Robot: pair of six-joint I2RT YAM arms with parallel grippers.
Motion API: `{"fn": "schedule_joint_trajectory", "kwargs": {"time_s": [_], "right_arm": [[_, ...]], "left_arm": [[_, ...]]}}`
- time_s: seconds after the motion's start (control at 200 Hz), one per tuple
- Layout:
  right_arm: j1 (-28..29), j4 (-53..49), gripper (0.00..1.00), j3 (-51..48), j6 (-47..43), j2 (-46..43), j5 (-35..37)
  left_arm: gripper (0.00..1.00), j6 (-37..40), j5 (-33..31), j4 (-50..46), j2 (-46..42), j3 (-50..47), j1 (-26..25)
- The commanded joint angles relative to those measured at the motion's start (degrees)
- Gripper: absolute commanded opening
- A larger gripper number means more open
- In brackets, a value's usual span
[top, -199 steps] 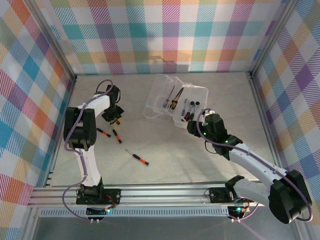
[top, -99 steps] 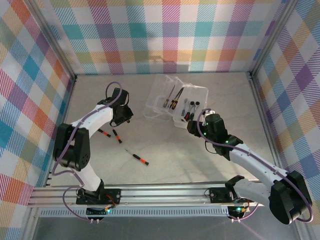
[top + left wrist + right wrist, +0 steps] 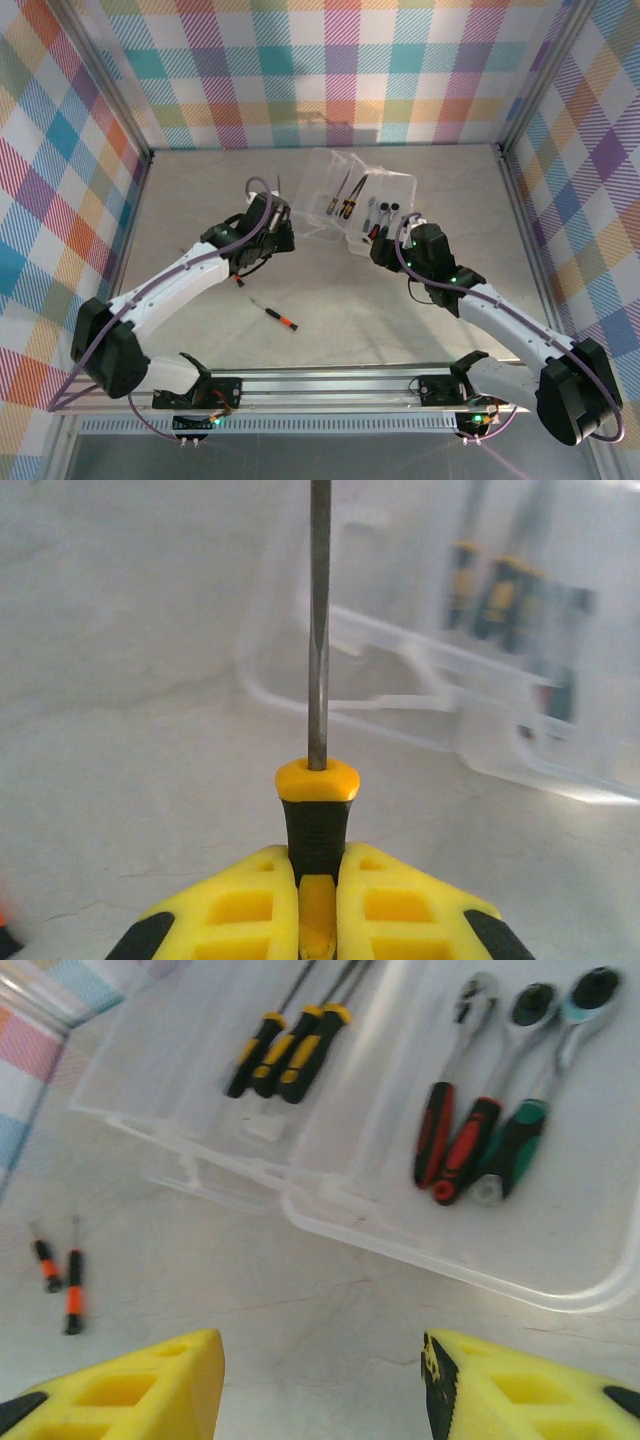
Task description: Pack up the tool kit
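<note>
Screwdriver (image 3: 317, 825) with a black handle and a yellow collar is pinched by its handle between the yellow fingers (image 3: 405, 915) of the left gripper (image 3: 317, 895). Its bare steel shaft runs straight toward 12 o'clock and out past the top edge of the left wrist view. Beyond it, at about 1 to 2 o'clock, lies the clear box (image 3: 400, 665) with its lid open, blurred, with dark yellow-banded handles showing through the plastic.

From above, the left gripper (image 3: 272, 222) sits just short of the box's near-left corner, and the box (image 3: 400, 180) is at 1 o'clock from it. A loose screwdriver (image 3: 277, 316) with a black and orange-red handle lies on the table (image 3: 400, 330) at 6 o'clock from that gripper, well apart from the box.

The right gripper (image 3: 320, 1385) has its fingers spread wide with nothing between them. At its 12 o'clock is the open box (image 3: 440, 1265). The left half holds three black-yellow screwdrivers (image 3: 285, 1045) side by side. The right half holds three ratchet handles (image 3: 480, 1135) in red, black-red and green. Two small screwdrivers (image 3: 72, 1295) with orange bands lie on the table at 9 o'clock. In the top view the right gripper (image 3: 384, 252) is just beside the box's near edge.
</note>
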Motion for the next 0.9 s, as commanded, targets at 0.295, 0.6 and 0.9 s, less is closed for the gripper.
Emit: {"fn": "schedule_joint_trajectory", "kwargs": {"time_s": [0.295, 0.6, 0.9], "right_arm": [[0.0, 7.1, 0.55, 11.0, 10.2, 5.6, -21.2], [0.1, 15.4, 0.52, 9.8, 13.1, 11.3, -26.3], [0.1, 10.3, 0.16, 8.9, 13.1, 10.7, -20.9]], "left_arm": [[0.05, 7.6, 17.3, 17.0, -3.4, -8.5, -8.8], [0.05, 8.0, 17.8, 16.9, 1.5, -4.3, -13.2], [0.05, 8.5, 15.9, 16.7, 3.0, -3.4, -14.8]]}}
